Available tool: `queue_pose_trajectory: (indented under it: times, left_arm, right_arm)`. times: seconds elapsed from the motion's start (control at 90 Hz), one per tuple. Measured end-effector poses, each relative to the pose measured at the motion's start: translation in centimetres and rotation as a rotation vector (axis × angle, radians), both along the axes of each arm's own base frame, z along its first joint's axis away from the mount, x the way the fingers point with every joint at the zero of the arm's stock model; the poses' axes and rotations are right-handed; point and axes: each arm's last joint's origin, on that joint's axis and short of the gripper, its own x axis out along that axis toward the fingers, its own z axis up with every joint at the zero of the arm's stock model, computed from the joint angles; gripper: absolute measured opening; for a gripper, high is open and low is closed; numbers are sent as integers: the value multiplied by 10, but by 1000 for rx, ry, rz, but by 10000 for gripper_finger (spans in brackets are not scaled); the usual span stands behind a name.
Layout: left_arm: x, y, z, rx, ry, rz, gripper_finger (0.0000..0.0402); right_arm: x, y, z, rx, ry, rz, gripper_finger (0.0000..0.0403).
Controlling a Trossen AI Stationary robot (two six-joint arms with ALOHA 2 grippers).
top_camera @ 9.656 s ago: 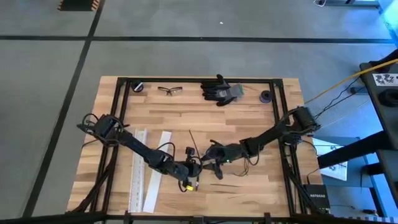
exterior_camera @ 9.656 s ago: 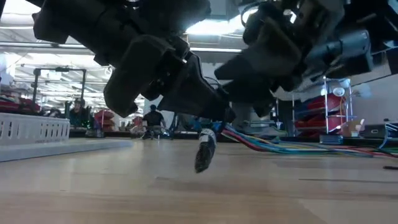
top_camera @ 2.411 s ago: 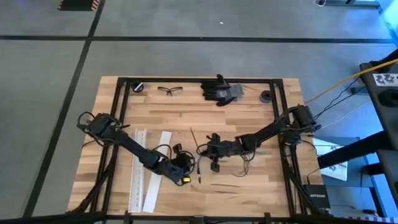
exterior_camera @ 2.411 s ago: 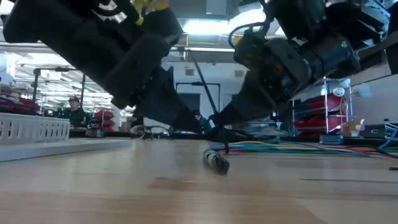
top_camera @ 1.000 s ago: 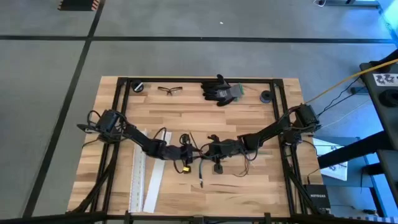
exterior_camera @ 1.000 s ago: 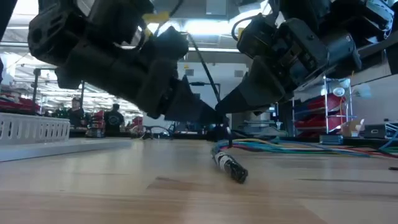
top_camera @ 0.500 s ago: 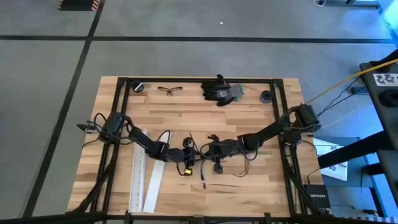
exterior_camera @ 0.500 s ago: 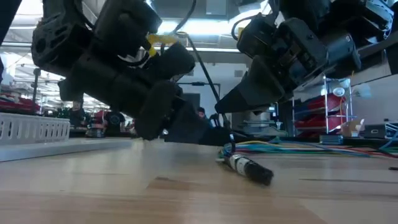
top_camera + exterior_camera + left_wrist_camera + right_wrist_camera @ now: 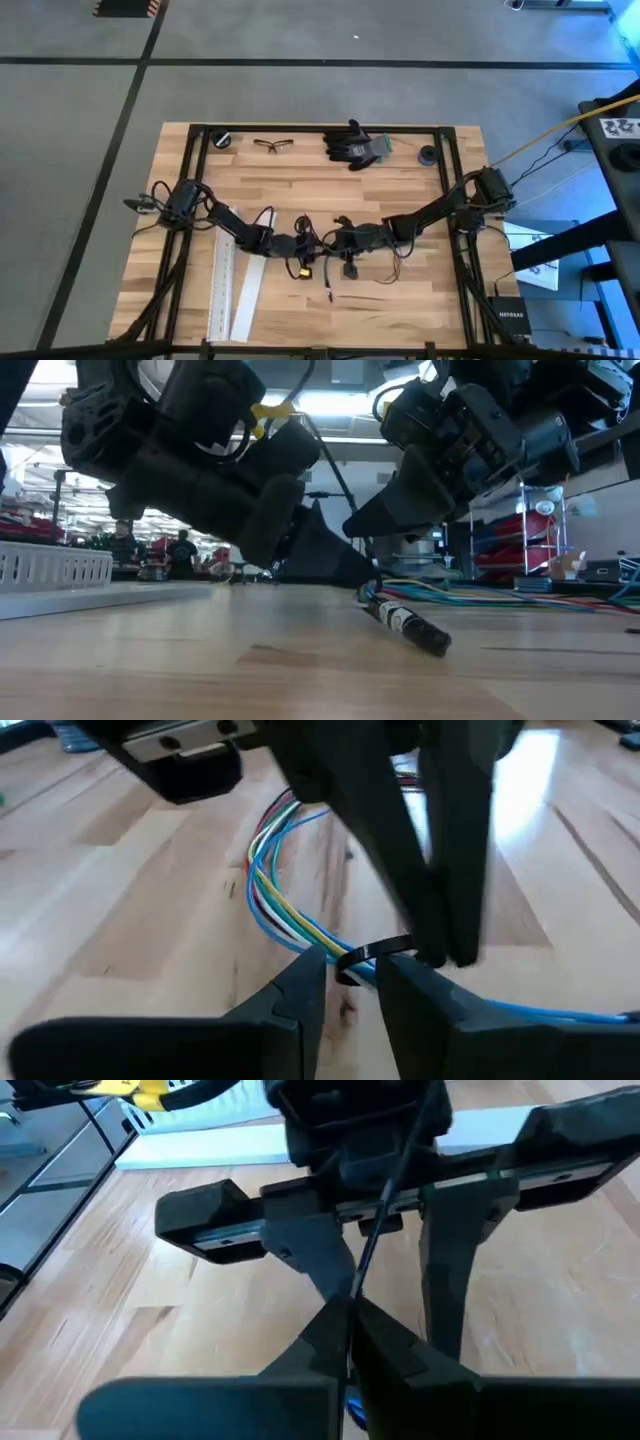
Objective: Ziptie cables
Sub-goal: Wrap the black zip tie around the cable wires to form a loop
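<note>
The cables (image 9: 272,885), a bundle of thin coloured wires, lie on the table at mid-width, and their dark plug end (image 9: 415,630) rests on the wood. A black ziptie loop (image 9: 375,950) circles the bundle. My left gripper (image 9: 352,982) is open, with one finger on each side of the bundle at the loop. My right gripper (image 9: 350,1325) faces it tip to tip (image 9: 330,243) and is shut on the ziptie's thin black tail (image 9: 395,1170). My right gripper pinches the ziptie's tail (image 9: 356,1285) between its two fingertips, just above the loop. It comes slanting down from the table's right. The tail runs up and away past the fingers (image 9: 330,470). The loop end stays down at the bundle on the table.
Two white channel strips (image 9: 235,285) lie near the left rail. At the far edge are safety glasses (image 9: 273,145), black gloves (image 9: 355,145) and two small black round parts (image 9: 222,139) (image 9: 428,154). More wires trail right under the right arm (image 9: 395,255).
My left gripper has moved only slightly toward the table's right, and its fingers flank the bundle at the ziptie. The cables' plug end has slid a little along the table. My right gripper has kept its hold on the tail.
</note>
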Motion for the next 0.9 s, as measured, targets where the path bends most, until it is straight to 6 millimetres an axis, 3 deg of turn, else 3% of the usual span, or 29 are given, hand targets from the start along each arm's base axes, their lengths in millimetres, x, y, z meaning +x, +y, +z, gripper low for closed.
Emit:
queue_pose_trajectory:
  times: [0.111, 0.3, 0.467, 0.9]
  left_arm:
    - [1, 3, 0, -9, 2, 13, 7]
    - [-1, 6, -5, -64, 43, 46, 0]
    - [-5, 10, -12, -111, 104, 97, 0]
    - [-11, 13, -17, -155, 127, 157, 0]
  right_arm:
    - [0, 0, 0, -7, -4, -6, 0]
    - [0, 4, 3, -89, -53, 7, 0]
    - [-5, 14, 23, -168, -136, 20, 0]
    - [-43, 74, 57, -238, -247, 53, 0]
